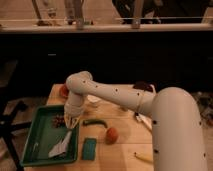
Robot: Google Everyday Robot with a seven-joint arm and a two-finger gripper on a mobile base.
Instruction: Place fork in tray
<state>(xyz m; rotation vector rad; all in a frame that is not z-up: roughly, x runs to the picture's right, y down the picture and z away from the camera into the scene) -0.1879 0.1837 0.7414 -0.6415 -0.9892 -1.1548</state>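
Observation:
The green tray (35,135) lies at the table's front left, with a white folded napkin (61,146) and a small brown heap (58,120) inside it. My gripper (70,121) hangs from the white arm (107,95) and points down over the tray's right rim, beside the brown heap. Its fingers look shut. I cannot make out the fork, neither at the fingertips nor on the table.
A green pepper (95,122), an orange fruit (112,135) and a teal sponge (89,148) lie just right of the tray. A banana (143,157) is at the front right, a white-handled tool (142,120) behind it. A red bowl (63,91) sits at the back left.

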